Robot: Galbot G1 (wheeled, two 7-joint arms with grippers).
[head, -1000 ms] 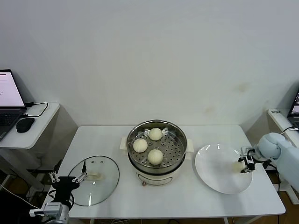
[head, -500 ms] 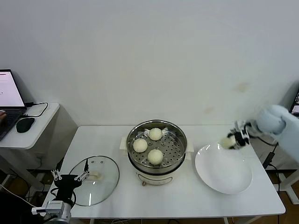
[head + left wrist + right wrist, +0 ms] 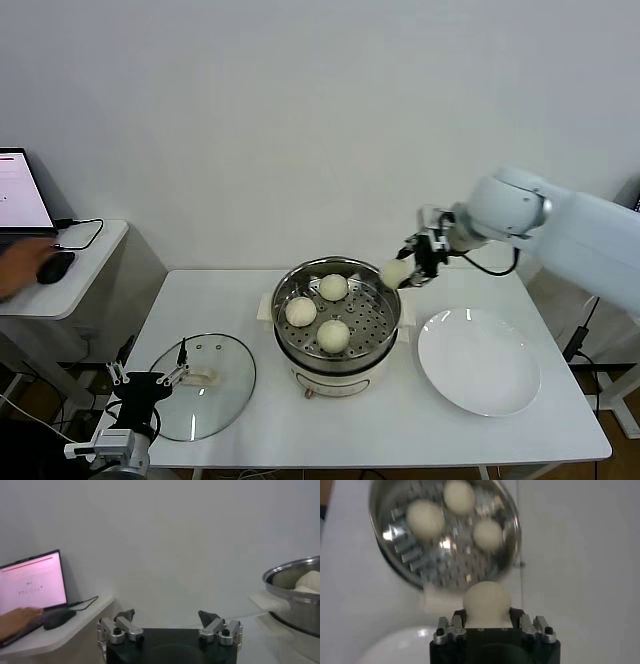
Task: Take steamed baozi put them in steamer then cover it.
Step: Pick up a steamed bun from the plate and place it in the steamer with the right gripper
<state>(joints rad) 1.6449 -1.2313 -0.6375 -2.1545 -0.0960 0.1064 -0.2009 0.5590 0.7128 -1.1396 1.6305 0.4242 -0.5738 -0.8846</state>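
Looking at the head view, you find the right gripper point(image 3: 412, 262) raised above the tabletop point(image 3: 400, 430), just off the right rim of the steamer point(image 3: 336, 345). Its fingers pinch one steamed baozi point(image 3: 394, 273), which hangs in the air at the rim and is not yet over the perforated tray. In the right wrist view the same bun point(image 3: 486, 601) sits clamped between the two fingers, with the open pot point(image 3: 445, 532) below it.

Note that three other buns already lie on the tray inside the steamer: one toward the far side point(image 3: 333, 287), one toward the left point(image 3: 300, 311), and one toward the near side point(image 3: 333, 335). They are near one another, and you cannot tell whether any touch. The steamer stands at the middle of the tabletop.

Check the white plate point(image 3: 480, 362) to the right of the steamer, near the right edge of the tabletop.

Locate the cover point(image 3: 202, 386) flat on the tabletop near the front left corner, handle up, well apart from the steamer.

Observe the left gripper point(image 3: 148, 379) raised at the front left edge, just beside the cover. Its fingers point(image 3: 123, 625) are spread wide and hold nothing.

A laptop point(image 3: 32, 582) and a mouse point(image 3: 55, 265) rest on a side table beyond the left edge.
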